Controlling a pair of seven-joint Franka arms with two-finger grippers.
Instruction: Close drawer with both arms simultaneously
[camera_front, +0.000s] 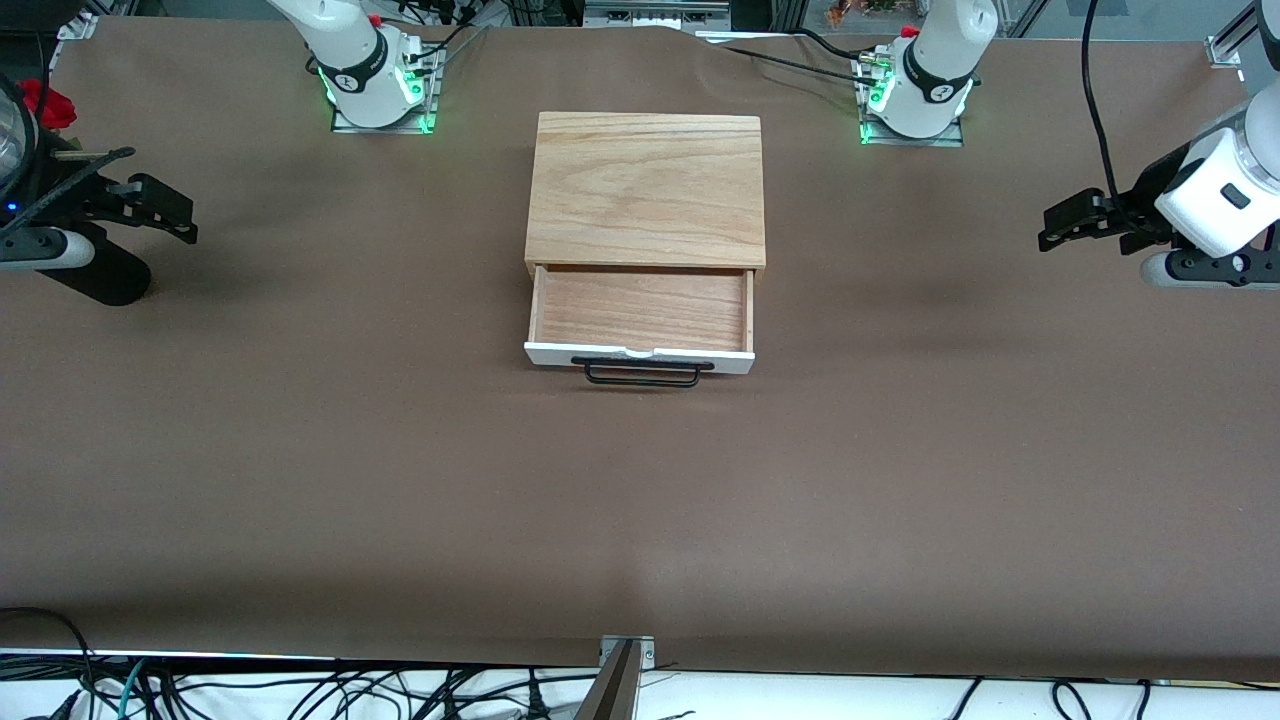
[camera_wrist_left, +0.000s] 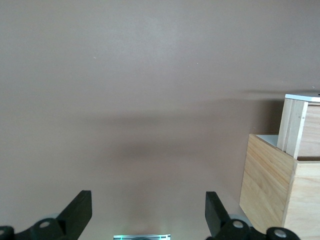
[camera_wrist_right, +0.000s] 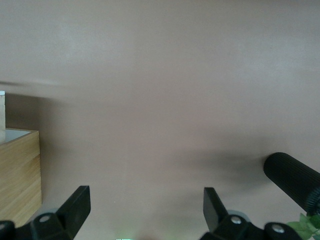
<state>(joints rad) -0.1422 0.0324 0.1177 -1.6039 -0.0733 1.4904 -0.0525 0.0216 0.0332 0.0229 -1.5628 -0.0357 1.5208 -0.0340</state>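
Note:
The drawer (camera_front: 640, 310) stands pulled out of the small wooden box (camera_front: 645, 190) at the table's middle, toward the front camera. Its white front panel (camera_front: 560, 353) carries a black wire handle (camera_front: 642, 373), and the tray is empty. My left gripper (camera_front: 1052, 230) hangs open over the table toward the left arm's end, well away from the box. My right gripper (camera_front: 180, 215) hangs open toward the right arm's end, also well away. The left wrist view shows open fingers (camera_wrist_left: 80, 212), the box (camera_wrist_left: 270, 190) and the drawer's side (camera_wrist_left: 299, 125). The right wrist view shows open fingers (camera_wrist_right: 77, 205) and the box (camera_wrist_right: 20, 170).
A black ribbed cylinder (camera_front: 100, 275) stands beside the right gripper and shows in the right wrist view (camera_wrist_right: 292, 180). A red object (camera_front: 45, 100) sits at that table end. A metal clamp (camera_front: 625, 670) and cables (camera_front: 300, 690) line the table's front edge.

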